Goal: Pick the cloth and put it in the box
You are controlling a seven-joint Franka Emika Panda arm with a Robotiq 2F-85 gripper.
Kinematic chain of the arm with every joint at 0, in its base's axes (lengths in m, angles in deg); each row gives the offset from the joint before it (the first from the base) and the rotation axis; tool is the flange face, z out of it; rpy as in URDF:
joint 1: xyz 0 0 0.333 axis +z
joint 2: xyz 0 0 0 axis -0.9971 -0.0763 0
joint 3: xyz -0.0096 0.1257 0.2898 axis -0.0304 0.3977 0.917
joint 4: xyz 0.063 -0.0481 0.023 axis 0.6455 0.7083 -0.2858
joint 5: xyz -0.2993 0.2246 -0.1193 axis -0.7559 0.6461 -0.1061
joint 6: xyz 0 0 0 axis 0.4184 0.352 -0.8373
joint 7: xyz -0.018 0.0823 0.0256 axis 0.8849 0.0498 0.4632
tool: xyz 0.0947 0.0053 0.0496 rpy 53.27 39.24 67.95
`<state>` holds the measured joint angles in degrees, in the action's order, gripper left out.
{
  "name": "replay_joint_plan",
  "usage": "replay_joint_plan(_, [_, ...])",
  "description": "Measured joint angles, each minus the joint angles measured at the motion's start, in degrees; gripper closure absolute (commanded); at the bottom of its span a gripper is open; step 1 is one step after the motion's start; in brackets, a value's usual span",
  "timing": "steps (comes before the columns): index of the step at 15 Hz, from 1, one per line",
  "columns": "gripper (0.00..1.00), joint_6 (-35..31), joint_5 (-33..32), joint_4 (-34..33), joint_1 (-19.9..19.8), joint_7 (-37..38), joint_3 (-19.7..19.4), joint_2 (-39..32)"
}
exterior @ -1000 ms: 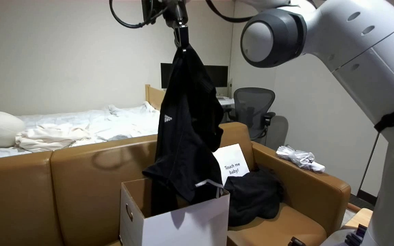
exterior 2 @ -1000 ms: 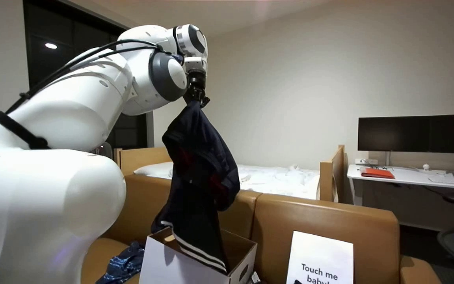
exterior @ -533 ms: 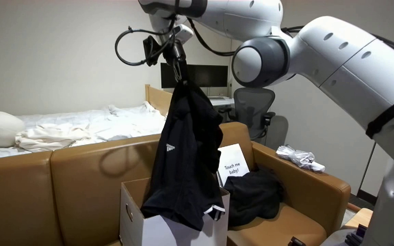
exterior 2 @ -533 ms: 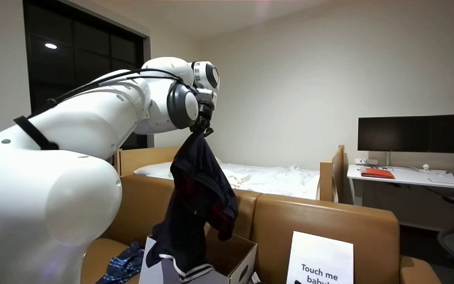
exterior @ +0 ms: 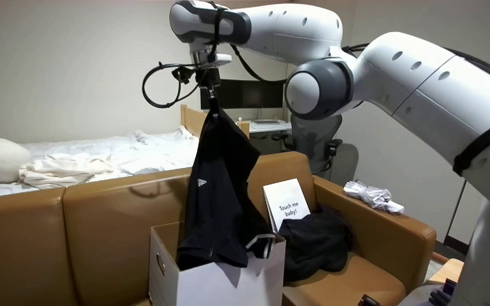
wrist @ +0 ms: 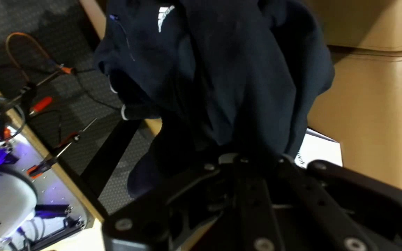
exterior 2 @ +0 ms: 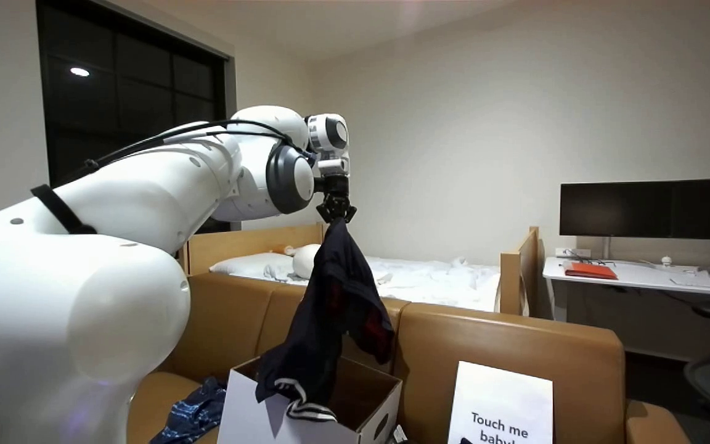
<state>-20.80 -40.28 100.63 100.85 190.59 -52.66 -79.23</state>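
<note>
The cloth (exterior: 219,187), a long black jacket with a small white logo and white-striped cuffs, hangs limp above the white cardboard box (exterior: 232,287). Its top is pinched by my gripper (exterior: 215,114), which points down and is shut on it. In an exterior view the striped cuff (exterior 2: 310,411) overlaps the near wall of the box (exterior 2: 250,410); whether it touches the rim I cannot tell. Folds of the cloth (wrist: 236,76) fill the middle of the wrist view and partly cover the fingertips of my gripper (wrist: 258,159). Most of the box's inside is hidden.
The box stands on a brown sofa (exterior: 113,238). Beside it lie a black garment (exterior: 317,246), a white sign (exterior: 287,202) and a blue patterned cloth (exterior 2: 191,410). A plastic-wrapped bundle (exterior: 372,196) rests on the armrest. Behind is a bed with white sheets (exterior: 155,146).
My gripper has come down with the cloth and turned more upright. The cloth's lower end dropped to the box's near rim, then swung back slightly. The box has stayed put.
</note>
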Motion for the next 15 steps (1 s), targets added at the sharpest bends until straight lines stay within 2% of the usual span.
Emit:
replay_joint_plan(4, [0.99,-10.09,-2.55,-0.20,-1.21,2.50,-0.63,0.54])
replay_joint_plan(6, [0.99,-12.00,-3.18,-0.23,-1.42,2.96,-0.67,0.56])
replay_joint_plan(8, [0.99,-8.01,-2.69,-0.20,-1.54,1.89,0.36,0.52])
replay_joint_plan(15, [0.99,14.03,-1.14,-0.91,-1.45,-6.48,3.63,0.99])
